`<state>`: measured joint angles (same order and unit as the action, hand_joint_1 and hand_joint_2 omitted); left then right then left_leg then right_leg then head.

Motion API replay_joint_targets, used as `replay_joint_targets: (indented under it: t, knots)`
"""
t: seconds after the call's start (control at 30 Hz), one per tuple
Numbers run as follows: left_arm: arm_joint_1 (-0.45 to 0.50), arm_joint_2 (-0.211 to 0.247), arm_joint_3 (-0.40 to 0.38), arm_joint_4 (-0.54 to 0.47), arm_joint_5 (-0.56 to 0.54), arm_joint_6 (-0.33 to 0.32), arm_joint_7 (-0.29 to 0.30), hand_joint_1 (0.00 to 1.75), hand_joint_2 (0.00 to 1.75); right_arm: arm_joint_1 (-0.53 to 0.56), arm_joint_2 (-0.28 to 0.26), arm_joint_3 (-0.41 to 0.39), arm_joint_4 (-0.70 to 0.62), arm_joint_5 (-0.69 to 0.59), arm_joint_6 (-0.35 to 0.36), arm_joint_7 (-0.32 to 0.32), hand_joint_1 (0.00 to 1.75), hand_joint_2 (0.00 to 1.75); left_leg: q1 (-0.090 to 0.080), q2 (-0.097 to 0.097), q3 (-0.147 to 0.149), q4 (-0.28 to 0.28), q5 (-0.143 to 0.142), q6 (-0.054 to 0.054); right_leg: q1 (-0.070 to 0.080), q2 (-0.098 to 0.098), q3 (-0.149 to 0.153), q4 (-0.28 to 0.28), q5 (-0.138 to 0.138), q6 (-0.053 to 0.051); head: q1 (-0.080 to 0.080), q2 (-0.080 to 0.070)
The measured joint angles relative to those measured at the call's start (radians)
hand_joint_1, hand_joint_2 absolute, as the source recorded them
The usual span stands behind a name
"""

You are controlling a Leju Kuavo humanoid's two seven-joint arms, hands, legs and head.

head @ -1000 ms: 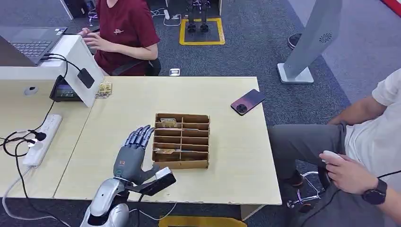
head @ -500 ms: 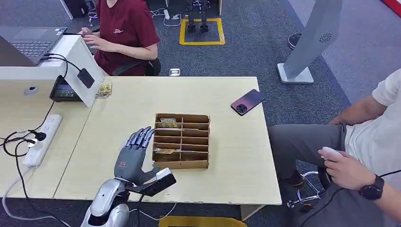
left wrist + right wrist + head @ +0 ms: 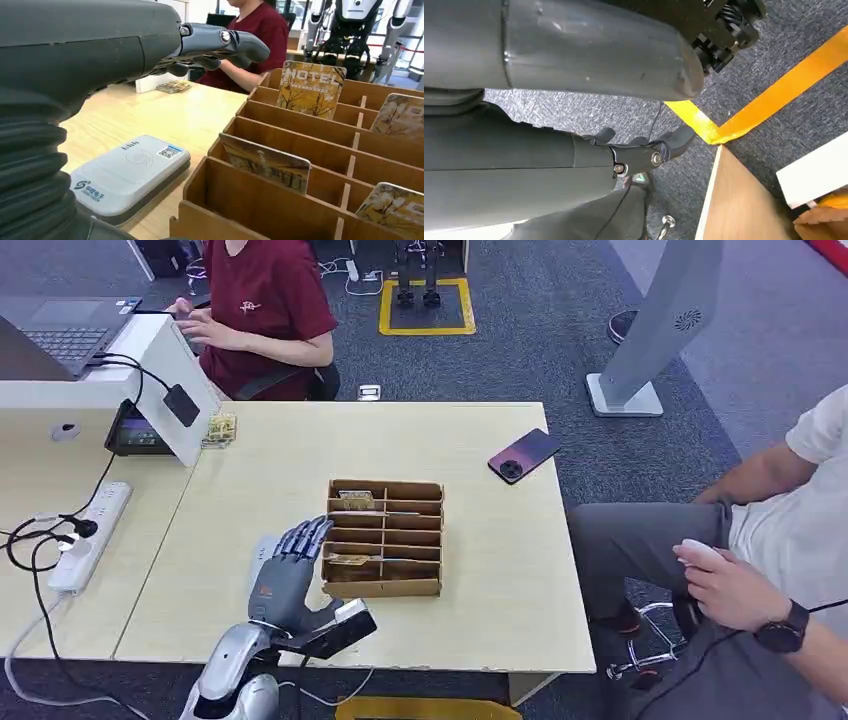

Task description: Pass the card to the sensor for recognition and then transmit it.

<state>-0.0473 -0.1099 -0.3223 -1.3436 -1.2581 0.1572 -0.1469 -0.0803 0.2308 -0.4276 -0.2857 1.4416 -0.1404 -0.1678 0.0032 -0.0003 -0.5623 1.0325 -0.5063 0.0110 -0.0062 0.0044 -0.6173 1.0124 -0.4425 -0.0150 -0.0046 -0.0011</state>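
Note:
A brown cardboard card organizer sits mid-table. A card stands in its far left slot and another card lies in a nearer left slot. My left hand hovers just left of the organizer, fingers spread and holding nothing. Under it lies the white card sensor. In the left wrist view the sensor rests beside the organizer, with a "HOTEL" card upright and a tilted card closer. My right hand hangs over the floor, holding nothing.
A dark phone lies at the table's far right. A small card stack and a terminal sit at the far left by a white partition. A power strip lies left. People sit behind and at right.
My left hand has shifted a little right toward the organizer and lowered its fingers; a corner of the sensor now shows beside it. The seated person's hand at right moved slightly.

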Motion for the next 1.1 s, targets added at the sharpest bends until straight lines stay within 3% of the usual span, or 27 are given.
replay_joint_targets:
  t: [0.6,1.1]
  knots:
    - [-0.021,-0.045,0.000,0.011,0.018,0.001,-0.001,0.00,1.75,-0.001,0.000,0.000,0.000,0.005,0.003,0.000,0.00,0.00,0.000,0.000,0.000,0.000,0.000,0.000,0.000,0.000,0.000,0.000,0.000,0.000,0.000,0.000]
    - [-0.025,-0.046,0.000,0.011,0.018,0.001,-0.002,0.00,1.75,-0.001,0.000,0.000,0.000,0.005,0.003,0.000,0.00,0.00,0.000,0.000,0.000,0.000,0.000,0.000,0.000,0.000,0.000,0.000,0.000,0.000,0.000,0.000]
